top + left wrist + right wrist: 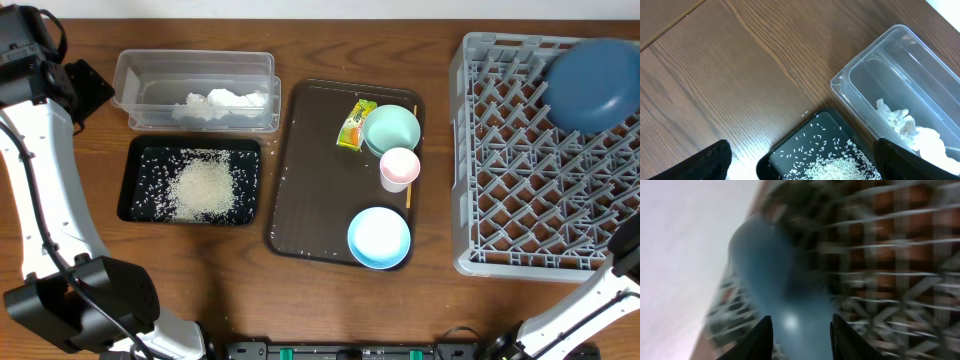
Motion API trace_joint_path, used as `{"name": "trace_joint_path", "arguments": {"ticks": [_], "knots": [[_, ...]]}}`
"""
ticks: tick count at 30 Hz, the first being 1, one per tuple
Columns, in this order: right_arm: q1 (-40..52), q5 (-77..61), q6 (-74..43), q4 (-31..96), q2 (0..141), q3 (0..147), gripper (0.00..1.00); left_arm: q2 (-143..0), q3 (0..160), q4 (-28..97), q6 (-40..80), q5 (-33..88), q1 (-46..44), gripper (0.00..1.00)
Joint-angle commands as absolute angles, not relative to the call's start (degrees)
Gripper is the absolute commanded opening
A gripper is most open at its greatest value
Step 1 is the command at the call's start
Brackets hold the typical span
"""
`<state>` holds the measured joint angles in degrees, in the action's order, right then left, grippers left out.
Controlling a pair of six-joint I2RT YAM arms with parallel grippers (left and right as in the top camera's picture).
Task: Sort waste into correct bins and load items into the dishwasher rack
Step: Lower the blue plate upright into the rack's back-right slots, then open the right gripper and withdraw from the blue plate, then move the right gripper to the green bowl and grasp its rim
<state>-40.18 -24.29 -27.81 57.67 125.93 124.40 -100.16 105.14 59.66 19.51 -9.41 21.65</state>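
Over the table's left, the left gripper (807,162) is hanging spread wide above one clear tub (126,90) holding one tissue (222,103) and one black tray (128,190) holding the rice (205,187). One serving tray (310,180) is carrying one wrapper (354,125), one mint green bowl (392,130), one light blue bowl (379,238), one cup (400,167) and one stick (408,197). One blue plate (592,85) is sitting in the rack (520,160), with the right gripper (801,337) parted at it.

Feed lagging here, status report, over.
Left pincer open, empty, near clear tub. Right pincer parted at blue plate, view blurred. Plate in rack, far right corner. Nothing in the way.
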Motion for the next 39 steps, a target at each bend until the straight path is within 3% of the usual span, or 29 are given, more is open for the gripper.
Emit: {"name": "trace_joint_path", "arguments": {"ticks": [1, 15, 16, 18, 22, 25, 27, 34, 39], "knots": [[-41.01, -13.8, -26.46, 59.35, 121.69, 127.66, 0.36, -99.98, 105.32, 59.77, 19.62, -10.09, 21.85, 0.92], [-34.22, -9.93, -25.96, 59.2, 107.68, 127.87, 0.4, -99.98, 105.32, 59.77, 19.62, -10.11, 21.85, 0.93], [-32.82, -11.22, -25.17, 59.16, 107.22, 127.87, 0.46, -99.98, 105.32, 59.77, 19.62, -10.11, 21.85, 0.93], [-30.22, -17.87, -24.12, 58.13, 106.76, 127.87, 0.99, -99.98, 105.32, 59.77, 19.62, -10.09, 21.85, 0.93], [-23.75, -40.95, -23.79, 57.91, 107.07, 127.7, 0.99, -99.98, 105.32, 59.79, 19.62, -10.09, 21.85, 0.92], [-16.38, -44.25, -17.65, 57.45, 107.26, 127.7, 0.99, -99.98, 105.32, 59.79, 19.62, -10.09, 21.85, 0.92], [-10.96, -38.98, -14.28, 58.57, 107.26, 127.7, 0.99, -99.98, 105.32, 59.77, 19.62, -10.09, 21.85, 0.92], [10.9, -0.89, -14.11, 64.29, 109.4, 127.7, 0.99, -99.98, 105.32, 59.77, 19.62, -10.09, 21.85, 0.92], [22.5, 12.56, -16.05, 64.49, 115.11, 127.7, 0.99, -99.98, 105.32, 59.79, 19.62, -10.09, 21.85, 0.93]]}}
